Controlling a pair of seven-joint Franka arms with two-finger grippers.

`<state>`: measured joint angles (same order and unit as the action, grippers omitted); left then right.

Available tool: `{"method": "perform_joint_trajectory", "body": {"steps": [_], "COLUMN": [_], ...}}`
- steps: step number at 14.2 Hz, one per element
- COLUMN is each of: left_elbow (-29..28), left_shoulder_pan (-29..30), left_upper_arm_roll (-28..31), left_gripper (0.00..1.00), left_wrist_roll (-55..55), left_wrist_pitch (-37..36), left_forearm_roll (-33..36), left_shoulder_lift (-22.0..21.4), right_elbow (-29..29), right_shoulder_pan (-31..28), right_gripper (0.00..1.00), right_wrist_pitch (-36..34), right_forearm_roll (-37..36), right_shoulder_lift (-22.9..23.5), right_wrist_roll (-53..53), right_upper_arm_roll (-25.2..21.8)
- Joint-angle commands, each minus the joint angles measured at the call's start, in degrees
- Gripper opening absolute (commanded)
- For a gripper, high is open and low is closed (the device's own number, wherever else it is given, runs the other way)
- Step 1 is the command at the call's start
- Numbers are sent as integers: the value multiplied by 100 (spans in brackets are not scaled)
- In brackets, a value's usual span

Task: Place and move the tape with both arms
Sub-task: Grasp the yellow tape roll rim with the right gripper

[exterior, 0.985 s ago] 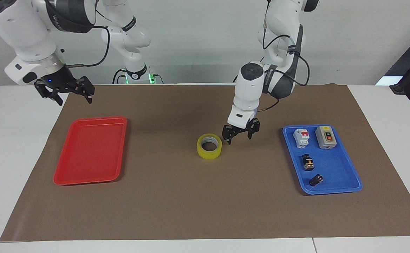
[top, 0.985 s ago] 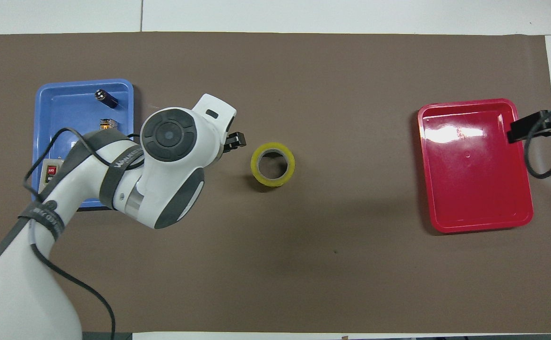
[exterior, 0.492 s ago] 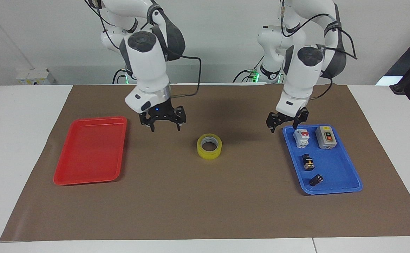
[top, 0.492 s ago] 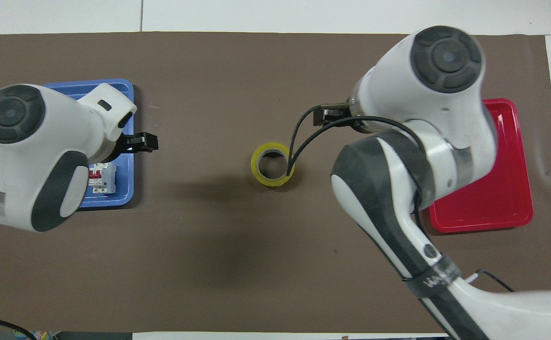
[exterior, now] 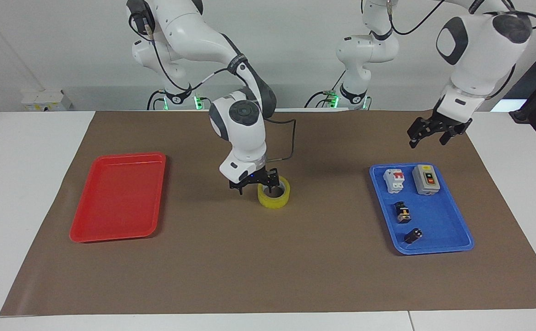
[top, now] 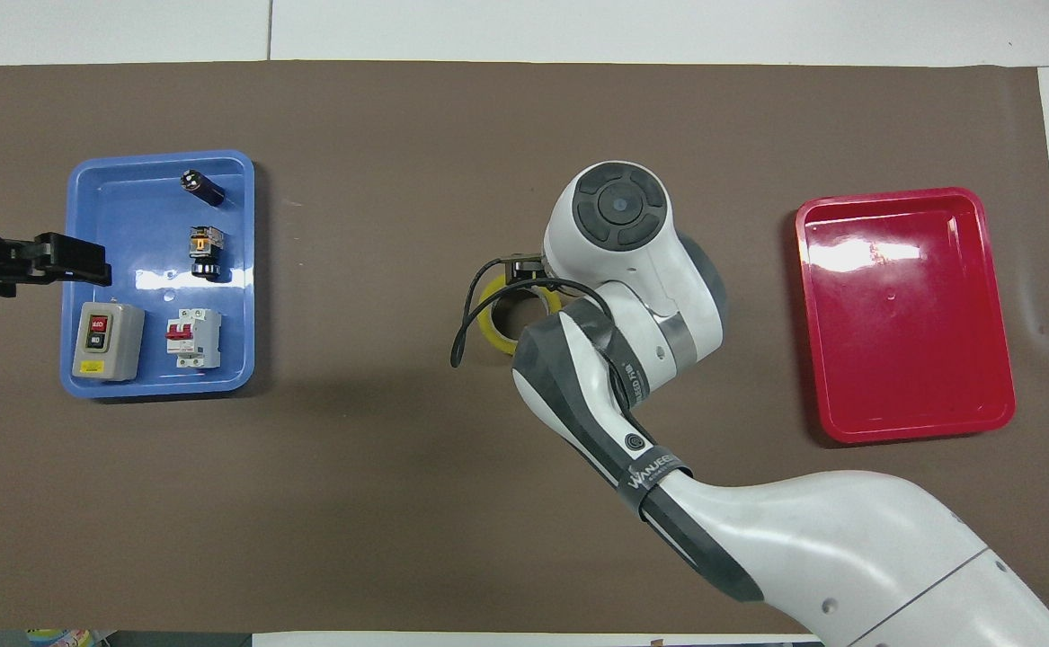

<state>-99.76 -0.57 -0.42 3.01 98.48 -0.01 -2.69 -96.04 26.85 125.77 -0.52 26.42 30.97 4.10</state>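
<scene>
Now open right end effector [exterior: 255,184] is above tape [exterior: 277,196] on brown mat [exterior: 249,266].

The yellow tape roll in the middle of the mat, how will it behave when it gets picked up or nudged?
The yellow tape roll lies flat on its side face, so a nudge should slide it, not roll it. Set on edge it would probably roll. Its thick wound ring looks stiff, unlikely to crush. The open right end effector is still well above its rim; the glossy outer wall may be slippery.

Tape [exterior: 274,194] lies between two trays [exterior: 117,198], seemingly midway.
</scene>
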Motion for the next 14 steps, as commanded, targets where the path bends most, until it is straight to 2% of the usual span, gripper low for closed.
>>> {"method": "perform_joint_trajectory", "body": {"steps": [1, 2, 3, 4, 6, 9, 10, 12, 14], "left_elbow": [1113, 1308, 1249, 1031, 530, 449, 449, 458, 466], "left_shoulder_pan": [84, 75, 75, 75, 49, 22, 22, 13, 5], "left_upper_arm_roll": [-54, -54, -54, -72, -72, -72, -72, -72, -81], "left_gripper": [100, 100, 100, 100, 100, 100, 100, 100, 100], "left_wrist_roll": [-99, -99, -12, -3, 6, -11, -37, -38, -46], "left_wrist_pitch": [-853, -1065, -1050, -1094, -1042, -858, -839, -839, -830], "left_forearm_roll": [-165, -166, -174, -166, -166, -166, -166, -166, -166], "left_shoulder_lift": [575, 664, 630, 508, 148, 111, 111, 111, 120], "right_elbow": [-599, -670, -749, -889, -1100, -1075, -1057, -848, -313], "right_shoulder_pan": [118, 145, 154, 154, 154, 146, 137, 76, -99], "right_gripper": [100, 100, 100, 95, 71, 11, 0, 0, 0], "right_wrist_pitch": [246, 246, 246, 290, 526, 510, 458, 108, -707], "right_forearm_roll": [-36, -36, -44, -44, -62, -62, -62, -79, -368], "right_shoulder_lift": [-286, -304, -348, -383, -427, -427, -419, -401, -383], "right_wrist_roll": [111, 111, 85, 41, 23, -39, -47, -65, -266], "right_upper_arm_roll": [-15, -23, -15, -15, -15, -15, -15, -32, -41]}}
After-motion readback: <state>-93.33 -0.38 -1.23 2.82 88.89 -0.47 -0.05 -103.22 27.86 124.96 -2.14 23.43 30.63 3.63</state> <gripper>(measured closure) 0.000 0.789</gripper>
